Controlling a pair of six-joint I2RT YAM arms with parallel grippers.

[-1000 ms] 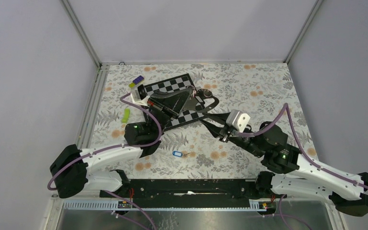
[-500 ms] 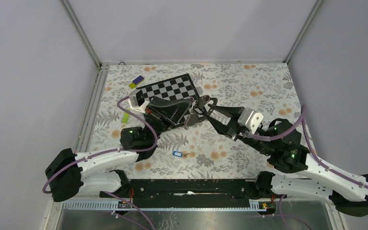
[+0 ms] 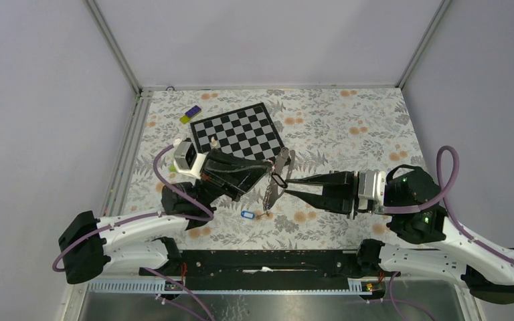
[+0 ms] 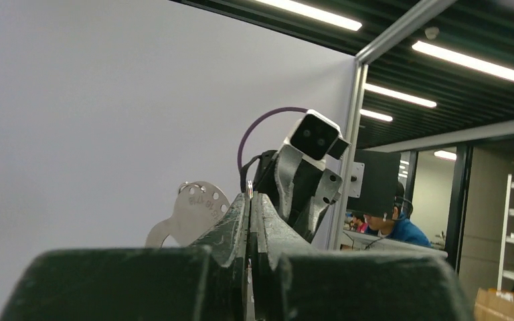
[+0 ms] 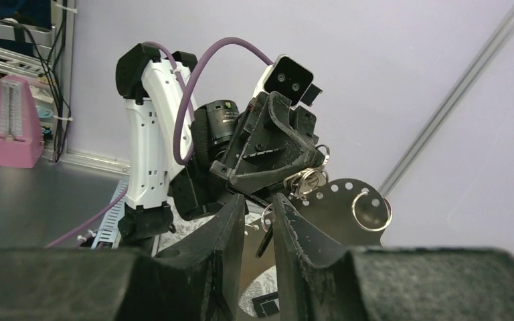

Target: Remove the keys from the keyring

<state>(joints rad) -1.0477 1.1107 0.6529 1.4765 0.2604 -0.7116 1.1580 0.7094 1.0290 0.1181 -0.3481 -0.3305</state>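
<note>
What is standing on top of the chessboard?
A small white chess piece stands near the chessboard's left edge. The left gripper covers part of the near edge; anything there is hidden.

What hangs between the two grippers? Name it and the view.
A bunch of silvery keys with a perforated metal plate, pinched by the left gripper; the right wrist view shows it best.
</note>
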